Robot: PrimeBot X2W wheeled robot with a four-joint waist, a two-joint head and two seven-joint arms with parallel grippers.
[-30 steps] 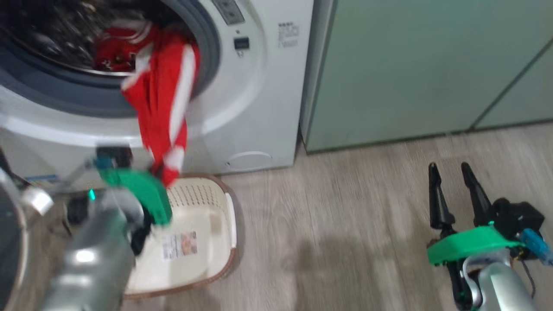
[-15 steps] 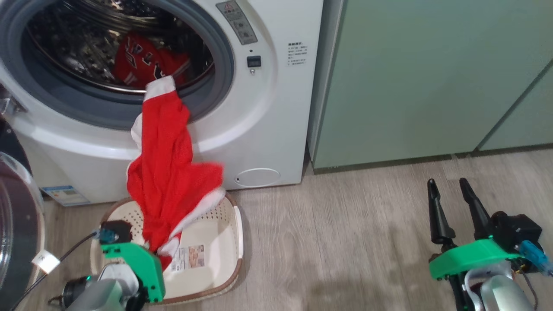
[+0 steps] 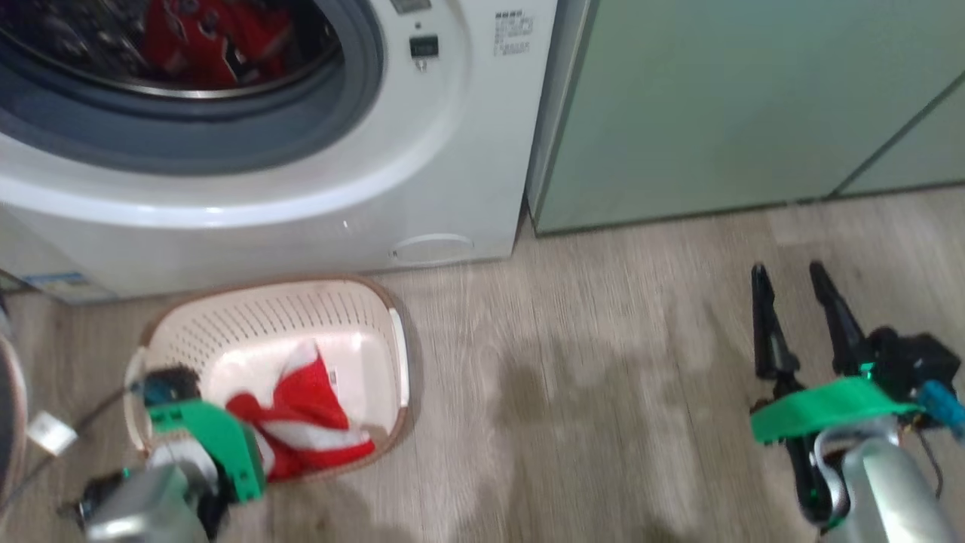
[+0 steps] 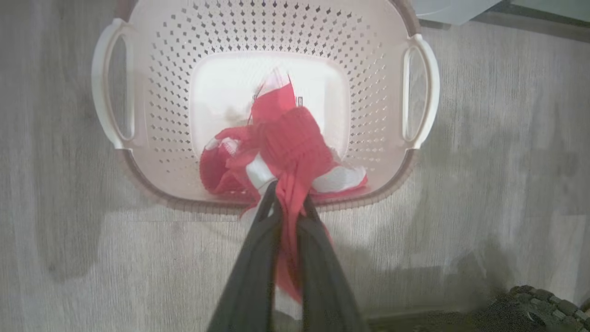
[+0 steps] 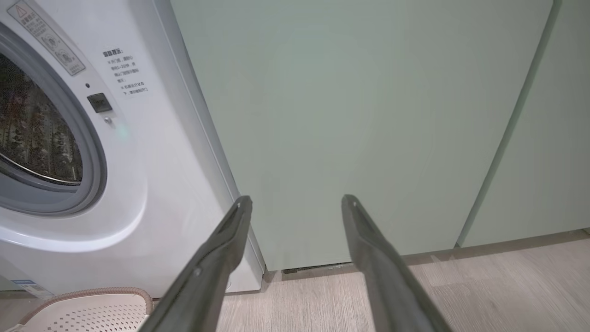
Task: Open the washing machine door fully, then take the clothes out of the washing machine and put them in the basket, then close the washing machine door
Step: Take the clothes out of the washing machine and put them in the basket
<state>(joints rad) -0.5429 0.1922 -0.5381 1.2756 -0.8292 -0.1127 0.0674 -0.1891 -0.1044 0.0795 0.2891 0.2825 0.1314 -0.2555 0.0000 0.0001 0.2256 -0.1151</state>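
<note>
The white washing machine (image 3: 422, 151) stands open, and red clothes (image 3: 203, 38) lie in its steel drum. On the floor before it sits the cream basket (image 3: 362, 302). A red garment with white trim (image 4: 286, 138) lies heaped in the basket (image 4: 368, 69). One end of it runs over the near rim into my left gripper (image 4: 288, 203), which is shut on it. In the head view that arm's green wrist mount (image 3: 215, 445) hangs over the basket's near edge. My right gripper (image 3: 799, 294) hovers open above the floor at the right, with nothing in it (image 5: 297, 200).
Pale-green cabinet doors (image 3: 716, 98) stand right of the washer (image 5: 161, 138). A sliver of the open washer door (image 3: 7, 415) shows at the far left edge. Wood-look floor (image 3: 588, 377) stretches between the basket and my right arm.
The red garment, which hung from the drum's lip, has come out and dropped into the basket. My left gripper has sunk with it. The head camera shifted; the right arm stayed put.
</note>
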